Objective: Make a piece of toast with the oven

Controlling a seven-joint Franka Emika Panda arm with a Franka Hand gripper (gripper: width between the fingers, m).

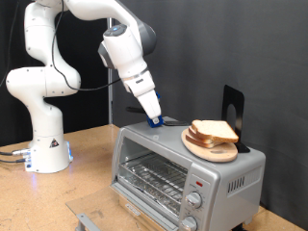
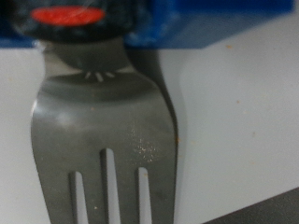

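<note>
One hand (image 1: 154, 119) apparently meets a slotted spatula (image 2: 107, 140) atop the oven (image 1: 183, 164).

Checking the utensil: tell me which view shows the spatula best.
The wrist view: the spatula fills the frame, slotted metal blade and neck clear. The exterior view shows only the gripper's blue fingers and something dark and flat on top of the oven; no slots can be made out.

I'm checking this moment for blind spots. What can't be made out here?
- End effector, exterior view: fingers too small to tell open or shut.
- Spatula, wrist view: blade tip cut off by the frame edge, handle hidden by blue parts.
- Oven, exterior view: its bottom is cut off.
- Bread: slice count unclear.
</note>
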